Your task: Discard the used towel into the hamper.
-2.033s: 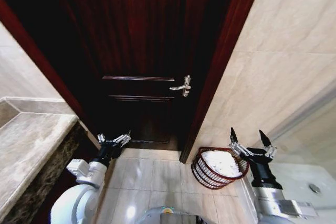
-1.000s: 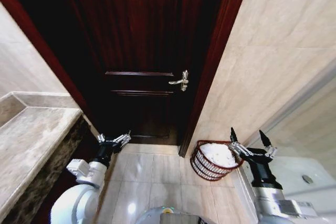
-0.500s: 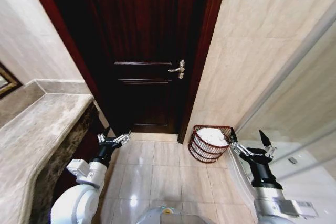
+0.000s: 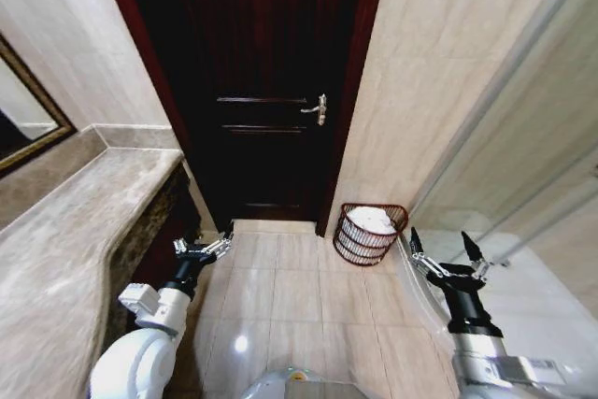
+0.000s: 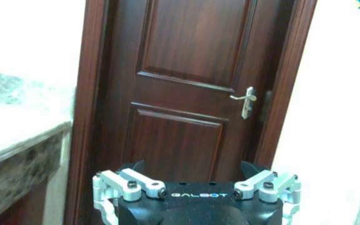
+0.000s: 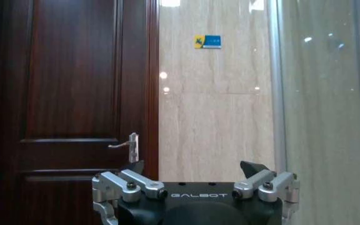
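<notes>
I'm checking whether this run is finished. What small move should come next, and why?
Probably none beyond backing further away from the door with both arms parked. The white towel already lies inside the hamper by the door, and the left gripper and right gripper are open and hold nothing.

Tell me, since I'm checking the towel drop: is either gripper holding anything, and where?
Nothing is held: left gripper and right gripper are open and empty.

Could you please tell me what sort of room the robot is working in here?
Most likely a bathroom: a marble vanity counter with a framed mirror above it, tiled walls, a glass shower screen, and a wire hamper holding a white towel beside the door.
</notes>
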Robot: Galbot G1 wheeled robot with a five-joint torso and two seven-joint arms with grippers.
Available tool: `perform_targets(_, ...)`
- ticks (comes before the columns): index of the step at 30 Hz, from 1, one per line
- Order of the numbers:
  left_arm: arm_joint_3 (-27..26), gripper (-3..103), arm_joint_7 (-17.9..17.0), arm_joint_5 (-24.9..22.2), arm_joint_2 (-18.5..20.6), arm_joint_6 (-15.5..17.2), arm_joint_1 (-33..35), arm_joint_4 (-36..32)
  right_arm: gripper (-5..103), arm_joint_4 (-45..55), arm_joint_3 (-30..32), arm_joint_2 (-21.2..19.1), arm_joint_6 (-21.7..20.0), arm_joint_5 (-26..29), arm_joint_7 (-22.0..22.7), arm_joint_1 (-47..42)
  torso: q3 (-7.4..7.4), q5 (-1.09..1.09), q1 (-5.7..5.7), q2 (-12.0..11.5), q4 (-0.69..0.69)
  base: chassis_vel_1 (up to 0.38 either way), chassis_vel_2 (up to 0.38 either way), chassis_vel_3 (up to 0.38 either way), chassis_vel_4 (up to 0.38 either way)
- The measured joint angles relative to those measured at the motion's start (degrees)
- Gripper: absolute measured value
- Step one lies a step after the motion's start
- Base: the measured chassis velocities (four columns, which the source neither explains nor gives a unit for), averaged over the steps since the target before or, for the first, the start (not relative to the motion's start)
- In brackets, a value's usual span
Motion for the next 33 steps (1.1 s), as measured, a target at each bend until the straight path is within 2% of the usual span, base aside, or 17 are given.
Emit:
perform_targets(2,0.00,100,0.00,0.00,0.00,0.00,0.00,0.00,100,0.00,0.00,0.00,0.00,0.00,0.00,0.00,0.00,-0.04,-0.01,0.00,0.01,0.297,-0.319,-0.312,0.312)
perform_targets(3,0.00,100,0.00,0.00,-0.01,0.00,0.01,-0.01,100,0.00,0.01,0.00,0.00,0.00,0.00,0.00,-0.01,0.08,-0.03,0.01,-0.01,0.318,-0.347,-0.340,0.301)
perform_targets(4,0.00,100,0.00,0.00,-0.01,0.00,0.01,-0.01,100,0.00,0.01,0.00,0.00,0.00,0.00,0.00,-0.01,0.08,-0.03,0.01,-0.01,0.318,-0.347,-0.340,0.301)
perform_targets(6,0.01,100,0.00,0.00,-0.01,0.00,0.01,0.00,100,0.00,0.01,0.00,0.00,0.00,0.01,-0.02,-0.01,-0.03,-0.04,0.01,-0.02,0.305,-0.347,-0.309,0.299)
perform_targets(9,-0.01,100,0.00,0.00,-0.01,0.00,0.03,0.00,100,0.00,0.00,0.00,0.00,0.00,0.00,-0.01,-0.04,0.04,-0.07,0.04,0.04,0.188,-0.167,-0.213,0.242)
perform_targets(13,0.01,100,0.00,0.00,-0.01,0.00,0.02,0.00,100,0.00,0.01,0.00,0.00,0.00,0.00,-0.02,-0.03,0.03,-0.07,0.04,-0.03,0.056,-0.032,-0.123,0.070)
perform_targets(18,0.00,100,0.00,0.00,-0.01,0.00,-0.01,0.00,100,0.00,0.00,0.00,0.00,0.00,0.00,0.02,0.03,0.04,0.06,-0.02,0.02,-0.073,0.022,0.085,-0.027)
perform_targets(33,0.00,100,0.00,0.00,-0.01,0.00,0.00,0.00,100,0.00,0.00,0.00,0.00,0.00,0.01,-0.01,-0.01,0.02,-0.02,0.00,0.00,-0.013,0.012,0.019,-0.010)
